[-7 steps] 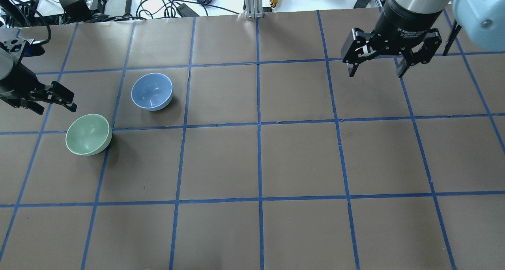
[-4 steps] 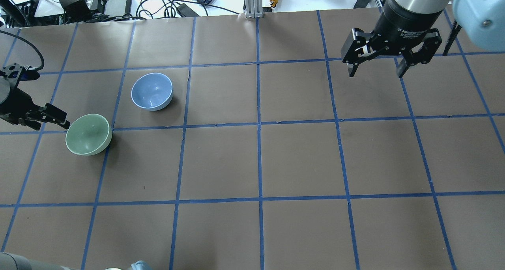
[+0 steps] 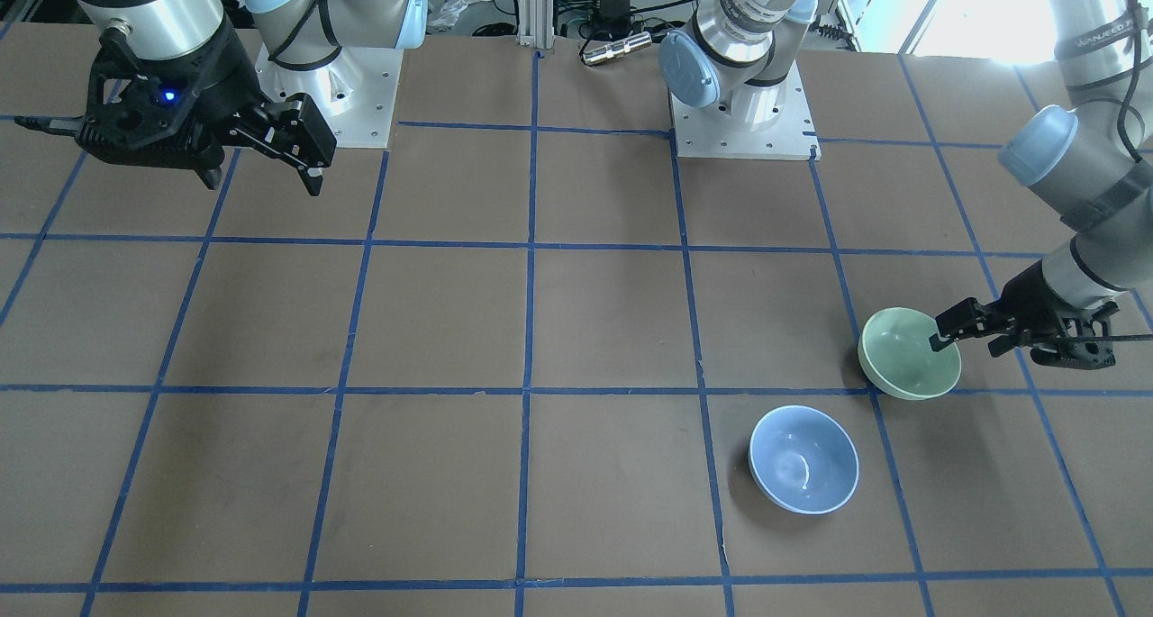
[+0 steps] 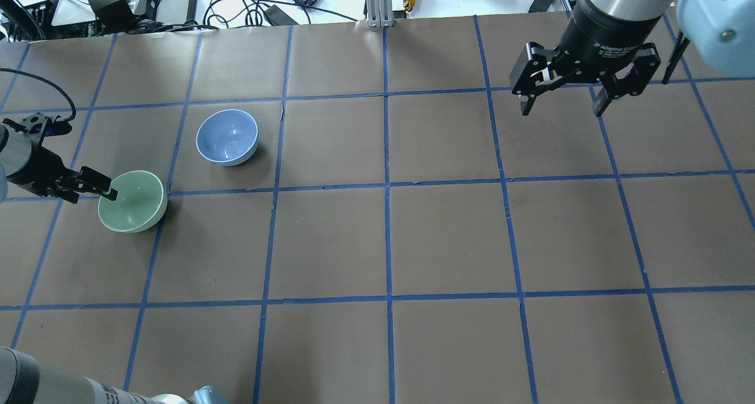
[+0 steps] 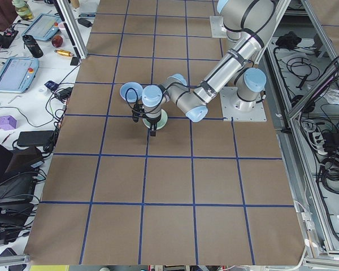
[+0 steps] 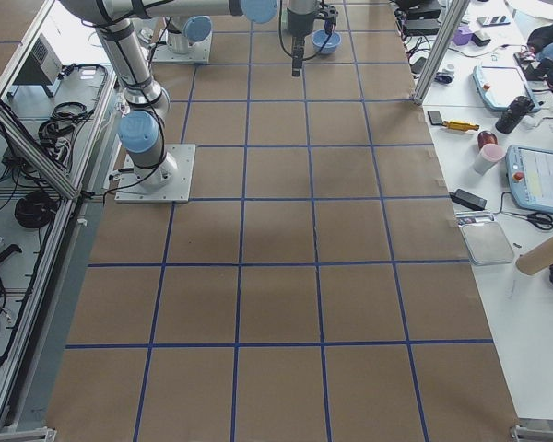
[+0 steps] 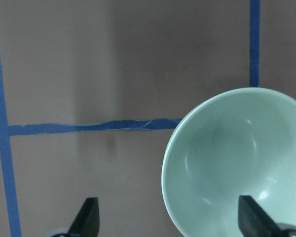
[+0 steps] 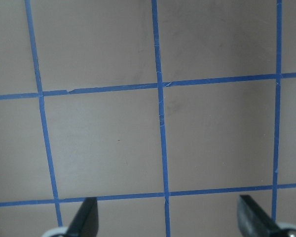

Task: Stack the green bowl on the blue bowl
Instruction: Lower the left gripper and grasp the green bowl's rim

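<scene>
The green bowl sits upright on the table at the left; it also shows in the front view and the left wrist view. The blue bowl stands apart from it, farther back and to the right, and is empty. My left gripper is open and low at the green bowl's left rim. One finger is over the bowl's inside, the other outside it. My right gripper is open and empty, high over the far right of the table.
The brown table carries a grid of blue tape lines. Cables and power boxes lie beyond its far edge, next to an aluminium post. The arm bases stand on the robot's side of the table.
My left gripper has moved nearer and down, from beside the green bowl to its left rim, with one finger now over the bowl. The bowls and right arm have not moved.
</scene>
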Tool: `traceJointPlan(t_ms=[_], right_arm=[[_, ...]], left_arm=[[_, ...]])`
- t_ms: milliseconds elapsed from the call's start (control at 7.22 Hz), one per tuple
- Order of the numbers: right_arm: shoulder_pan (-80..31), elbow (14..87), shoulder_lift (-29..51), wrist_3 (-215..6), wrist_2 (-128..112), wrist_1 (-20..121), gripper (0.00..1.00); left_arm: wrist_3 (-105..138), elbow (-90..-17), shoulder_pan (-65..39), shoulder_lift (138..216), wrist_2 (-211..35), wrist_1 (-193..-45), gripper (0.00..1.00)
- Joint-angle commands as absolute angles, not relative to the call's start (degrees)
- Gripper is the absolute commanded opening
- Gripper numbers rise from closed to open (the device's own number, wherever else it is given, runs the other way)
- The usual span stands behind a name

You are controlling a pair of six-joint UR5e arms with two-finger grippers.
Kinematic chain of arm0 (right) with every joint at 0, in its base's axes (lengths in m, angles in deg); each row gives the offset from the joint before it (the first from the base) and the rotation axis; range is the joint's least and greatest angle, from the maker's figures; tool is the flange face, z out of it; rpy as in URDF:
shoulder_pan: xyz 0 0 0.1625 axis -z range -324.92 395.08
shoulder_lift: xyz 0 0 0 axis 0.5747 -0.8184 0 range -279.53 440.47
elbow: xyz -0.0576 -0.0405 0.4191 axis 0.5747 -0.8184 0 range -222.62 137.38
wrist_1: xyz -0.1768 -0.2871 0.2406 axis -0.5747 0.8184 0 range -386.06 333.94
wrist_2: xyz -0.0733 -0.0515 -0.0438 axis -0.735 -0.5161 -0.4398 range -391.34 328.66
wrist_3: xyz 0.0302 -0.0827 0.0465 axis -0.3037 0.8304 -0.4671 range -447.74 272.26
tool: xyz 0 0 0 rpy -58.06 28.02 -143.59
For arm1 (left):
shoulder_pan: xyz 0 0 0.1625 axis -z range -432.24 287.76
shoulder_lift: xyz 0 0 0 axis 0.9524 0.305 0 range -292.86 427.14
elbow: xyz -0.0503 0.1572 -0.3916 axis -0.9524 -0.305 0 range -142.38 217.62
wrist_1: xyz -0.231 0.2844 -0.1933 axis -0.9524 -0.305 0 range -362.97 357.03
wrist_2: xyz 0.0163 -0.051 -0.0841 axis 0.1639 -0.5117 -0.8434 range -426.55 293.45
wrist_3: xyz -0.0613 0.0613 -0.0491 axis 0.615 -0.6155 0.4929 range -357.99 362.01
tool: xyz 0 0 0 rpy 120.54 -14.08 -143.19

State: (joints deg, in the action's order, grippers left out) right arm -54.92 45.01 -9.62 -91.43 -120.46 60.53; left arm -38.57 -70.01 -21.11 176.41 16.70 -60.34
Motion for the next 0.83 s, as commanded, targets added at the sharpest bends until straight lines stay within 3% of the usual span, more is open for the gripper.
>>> traceJointPlan(t_ms=[0, 138, 277, 415, 692], right_arm=[[-54.92, 45.01, -9.62, -91.43, -120.46, 60.51, 1.00], [-54.92, 45.01, -9.62, -91.43, -120.46, 60.60, 1.00], [-54.92, 45.01, -9.62, -91.43, -120.46, 60.60, 1.00], [-54.92, 45.01, -9.62, -91.43, -120.46, 60.60, 1.00], [-54.92, 45.01, -9.62, -91.43, -120.46, 60.51, 1.00]], left_arm=[[-38.95, -71.27, -21.18, 177.71, 16.42, -57.66, 0.87], [-38.78, -72.32, -21.18, 178.06, 16.16, -57.20, 0.68], [-38.78, -72.42, -21.18, 177.97, 15.99, -57.11, 0.23], [-38.95, -72.51, -21.18, 177.89, 15.98, -57.11, 0.08], [-39.30, -72.25, -21.18, 177.89, 16.25, -57.11, 0.07]])
